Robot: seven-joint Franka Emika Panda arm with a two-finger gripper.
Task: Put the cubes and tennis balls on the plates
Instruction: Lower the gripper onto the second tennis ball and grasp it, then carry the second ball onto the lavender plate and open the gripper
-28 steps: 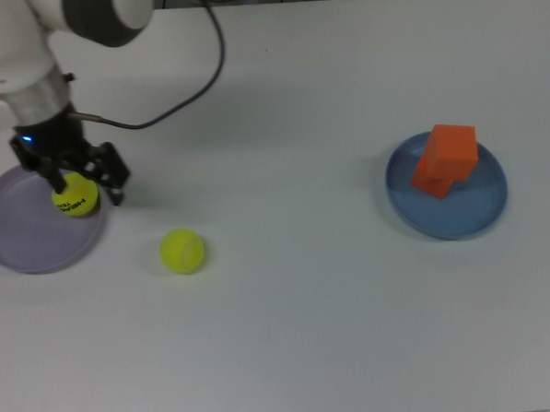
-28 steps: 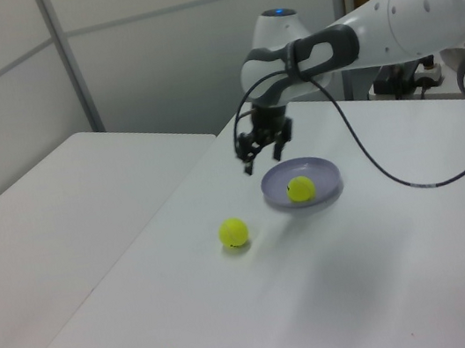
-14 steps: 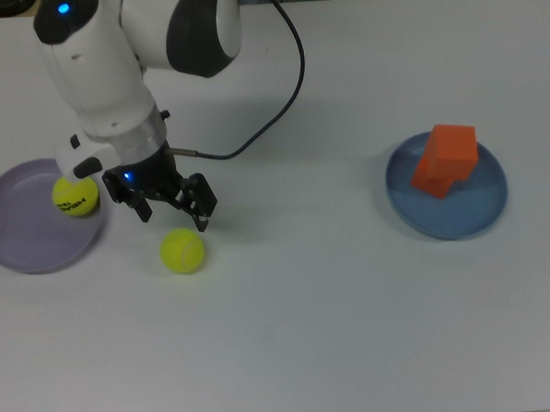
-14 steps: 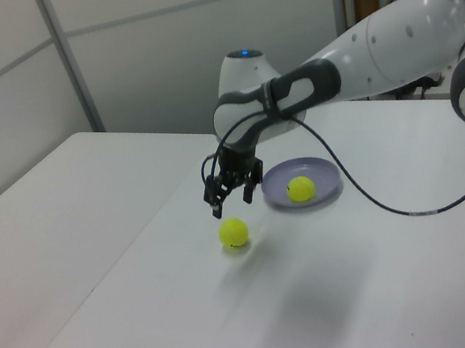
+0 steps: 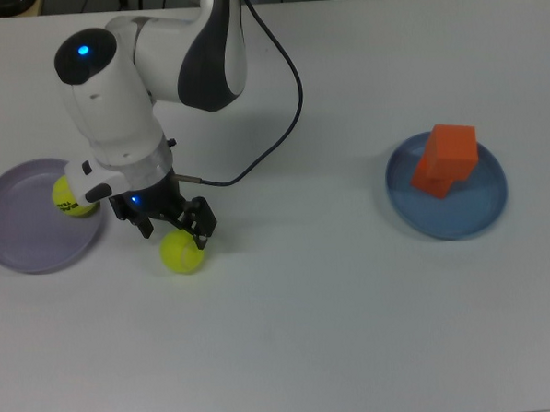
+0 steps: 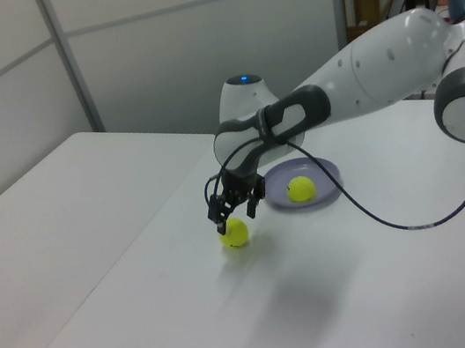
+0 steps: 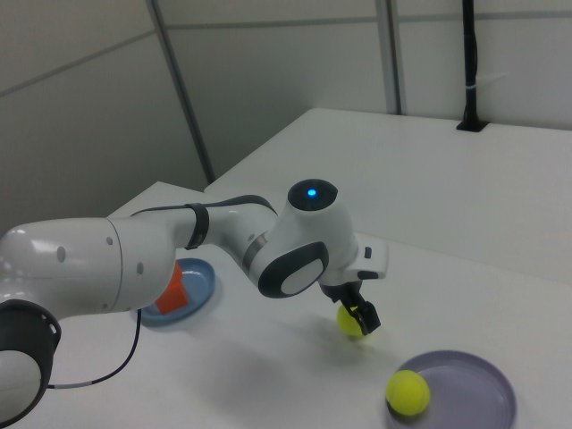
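Observation:
A loose tennis ball [image 5: 181, 252] lies on the white table, to the top view's right of the lavender plate [image 5: 23, 242]. My gripper [image 5: 172, 229] is open just above this ball, one finger on either side of its top. The same ball [image 6: 234, 233] sits directly under the fingertips in the left view. A second tennis ball [image 5: 68, 196], with black lettering, rests on the lavender plate, partly hidden by my wrist. Two orange cubes [image 5: 448, 158] lie one atop the other on the blue plate [image 5: 474, 209] at the top view's right.
A black cable [image 5: 283, 104] runs from the wrist across the table towards its far edge. In the left view a second white table [image 6: 59, 203] stands beside this one, with a narrow gap between them.
My gripper left the lavender plate, where the lettered ball stays. It moved to the top view's right and came down over the loose ball. The cubes and plates have not moved.

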